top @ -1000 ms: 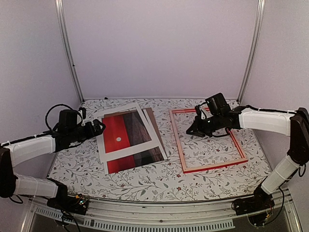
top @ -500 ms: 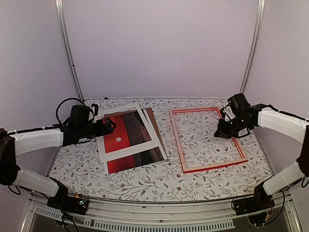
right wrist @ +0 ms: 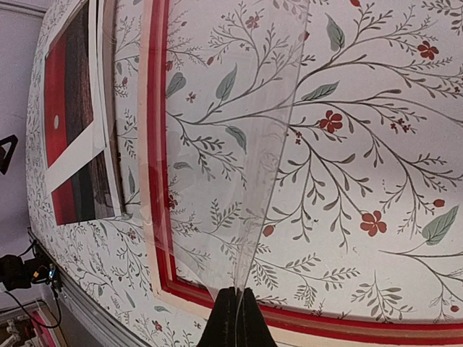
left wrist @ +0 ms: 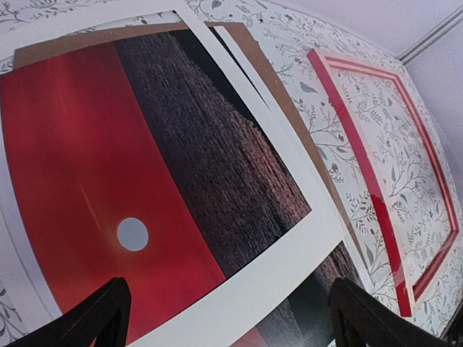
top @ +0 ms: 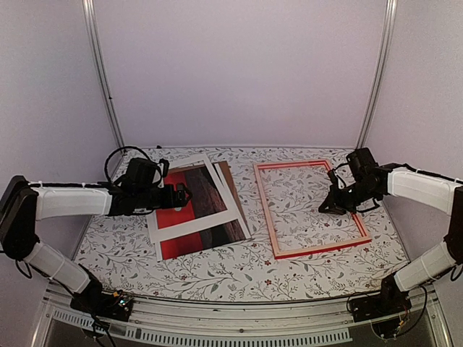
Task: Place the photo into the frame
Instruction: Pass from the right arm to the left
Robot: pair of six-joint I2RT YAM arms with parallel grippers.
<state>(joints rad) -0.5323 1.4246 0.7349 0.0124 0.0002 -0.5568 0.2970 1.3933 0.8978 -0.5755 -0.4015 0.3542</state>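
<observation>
The left gripper (top: pixel 182 195) hovers with jaws spread wide over the glossy photo (top: pixel 206 189), red and streaky brown, lying flat and crossed by a white mat (top: pixel 194 227). To its right lies the thin rectangular red frame (top: pixel 318 248). Over the frame, the right gripper (top: pixel 329 208) pinches a clear sheet (right wrist: pixel 217 144).

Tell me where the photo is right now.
In the top view the photo lies flat on the left half of the table, partly under the white mat border, left of the frame, below the open left gripper.
</observation>
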